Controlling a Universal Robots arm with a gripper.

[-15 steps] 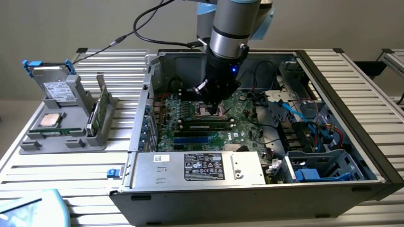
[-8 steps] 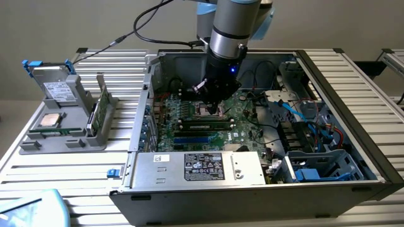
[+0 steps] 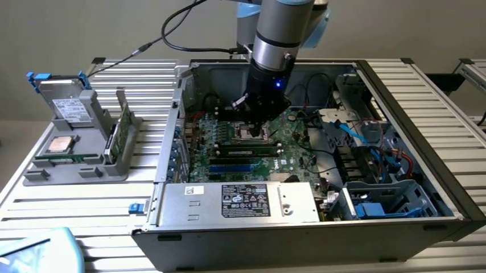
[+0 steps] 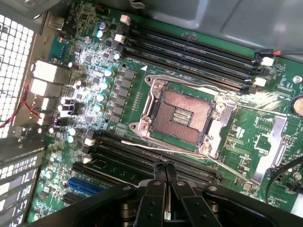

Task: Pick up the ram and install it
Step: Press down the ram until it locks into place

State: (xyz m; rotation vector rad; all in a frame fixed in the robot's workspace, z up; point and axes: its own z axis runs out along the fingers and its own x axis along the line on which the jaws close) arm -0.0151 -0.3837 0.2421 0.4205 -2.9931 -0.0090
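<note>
gripper [image 4: 164,169] closed above motherboard [image 4: 118,94], slatted table [image 3: 91,199]

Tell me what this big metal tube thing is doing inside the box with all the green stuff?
That tube is a robot arm. At its tip is a gripper with two jaws, like pinching fingers. They are shut now, with nothing between them.

One picture is taken from a camera standing outside. The other comes from a camera on the arm's wrist, looking down past the jaws.

The box is an open computer case. The green board inside is its motherboard, with an empty square socket and long black slots for memory sticks.

On the slatted table, at the exterior view's left, a grey holder keeps spare parts, including a thin green stick, the ram, standing upright.
</note>
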